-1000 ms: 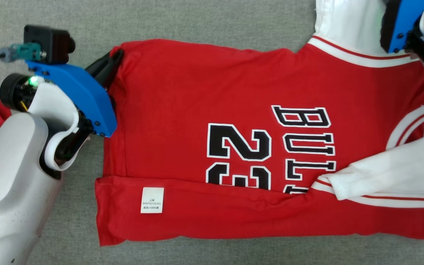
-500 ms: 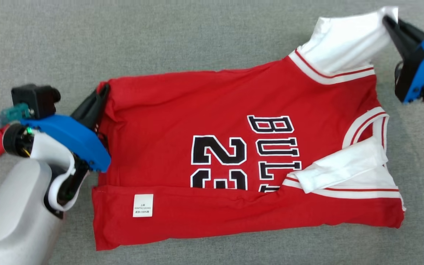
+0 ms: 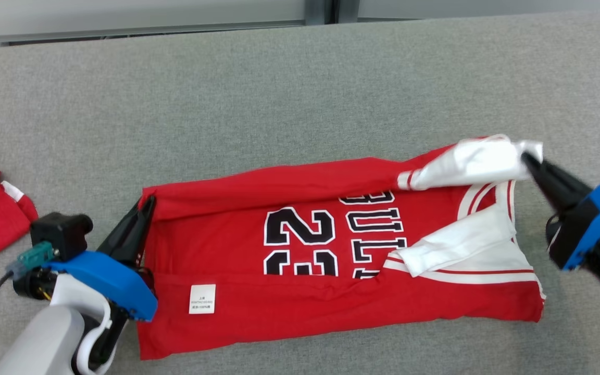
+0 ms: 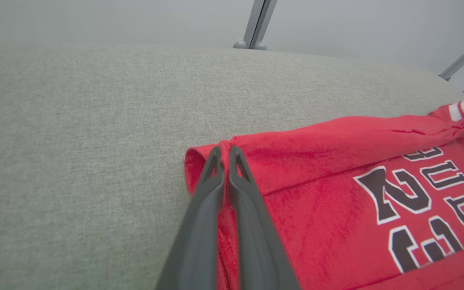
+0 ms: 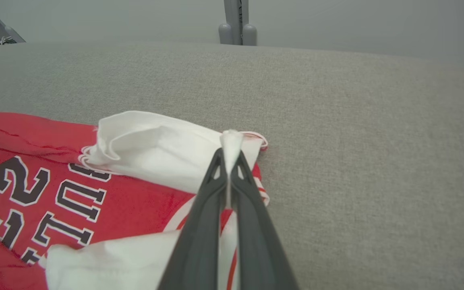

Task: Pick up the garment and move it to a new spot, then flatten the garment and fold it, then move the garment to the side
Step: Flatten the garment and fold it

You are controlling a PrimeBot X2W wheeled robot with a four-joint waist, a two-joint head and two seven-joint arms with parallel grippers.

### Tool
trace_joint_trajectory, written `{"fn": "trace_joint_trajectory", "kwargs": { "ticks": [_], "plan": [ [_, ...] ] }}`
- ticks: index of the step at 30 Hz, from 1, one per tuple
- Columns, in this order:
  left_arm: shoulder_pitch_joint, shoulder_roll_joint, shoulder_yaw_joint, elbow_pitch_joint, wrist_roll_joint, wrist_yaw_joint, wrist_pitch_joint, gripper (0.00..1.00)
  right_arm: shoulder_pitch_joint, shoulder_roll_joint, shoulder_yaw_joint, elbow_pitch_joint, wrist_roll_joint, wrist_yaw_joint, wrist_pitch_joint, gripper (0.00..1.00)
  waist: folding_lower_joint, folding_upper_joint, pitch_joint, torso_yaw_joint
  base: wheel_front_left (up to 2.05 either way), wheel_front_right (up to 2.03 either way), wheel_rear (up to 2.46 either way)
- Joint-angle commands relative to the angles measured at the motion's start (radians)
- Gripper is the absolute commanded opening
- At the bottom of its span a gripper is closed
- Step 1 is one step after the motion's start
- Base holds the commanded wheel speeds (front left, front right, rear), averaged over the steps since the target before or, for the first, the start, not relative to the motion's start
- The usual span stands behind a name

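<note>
The grey fabric surface [image 3: 227,104] spreads before me. On its near middle lies the red "23" jersey [image 3: 289,312], long axis left to right, hem at my left, sleeves at my right, far edge rolled toward me. My left gripper [image 3: 148,202] is clamped on the far hem corner, and my right gripper [image 3: 525,155] pinches the far white sleeve [image 3: 466,164]. A white label [image 3: 202,299] faces up on the near fold.

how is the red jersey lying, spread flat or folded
Partly folded: the near edge of the jersey lies doubled over the number, and the left gripper and right gripper pinch its far edge, turned over.
</note>
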Motion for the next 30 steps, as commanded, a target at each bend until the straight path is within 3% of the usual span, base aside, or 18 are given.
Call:
{"fn": "trace_joint_trajectory", "kwargs": {
  "ticks": [1, 9, 17, 18, 19, 20, 21, 30],
  "plan": [
    [0.032, -0.004, 0.008, -0.011, -0.009, 0.018, -0.012, 0.00, 0.065, 0.025, -0.025, -0.046, -0.014, 0.000, 0.016, 0.00, 0.0001, 0.0000, -0.015, -0.010, 0.00, 0.00, 0.00],
    [0.118, -0.007, -0.004, -0.058, 0.002, 0.067, -0.028, 0.00, 0.306, 0.144, -0.145, -0.219, -0.097, 0.000, 0.091, 0.00, 0.0001, 0.0000, -0.047, -0.006, 0.00, 0.00, 0.00],
    [0.144, -0.008, -0.011, -0.048, 0.004, 0.080, -0.041, 0.00, 0.448, 0.235, -0.204, -0.274, -0.146, 0.000, 0.171, 0.00, 0.0001, 0.0000, -0.066, -0.012, 0.00, 0.00, 0.00],
    [0.145, -0.008, -0.012, -0.046, 0.005, 0.084, -0.044, 0.22, 0.460, 0.244, -0.208, -0.275, -0.148, 0.000, 0.181, 0.24, 0.0001, 0.0000, -0.069, -0.013, 0.00, 0.00, 0.00],
    [0.147, -0.007, -0.012, -0.045, 0.007, 0.086, -0.046, 0.49, 0.466, 0.253, -0.215, -0.278, -0.149, 0.000, 0.187, 1.00, 0.0001, 0.0000, -0.071, -0.014, 0.00, 0.00, 0.00],
    [0.150, -0.007, -0.014, -0.043, 0.008, 0.087, -0.048, 0.90, 0.470, 0.255, -0.220, -0.280, -0.151, 0.000, 0.190, 1.00, 0.0001, 0.0000, -0.075, -0.013, 0.00, 0.00, 0.00],
    [0.153, -0.006, -0.014, -0.041, 0.012, 0.091, -0.051, 1.00, 0.474, 0.257, -0.224, -0.283, -0.154, 0.000, 0.195, 1.00, 0.0001, 0.0000, -0.079, -0.013, 0.00, 0.00, 0.00],
    [0.175, -0.049, 0.051, -0.040, 0.012, 0.125, -0.199, 1.00, 0.459, 0.299, -0.315, -0.326, -0.170, 0.000, 0.203, 1.00, 0.0001, 0.0000, -0.125, 0.004, 0.00, 0.00, 0.00]
  ]
}}
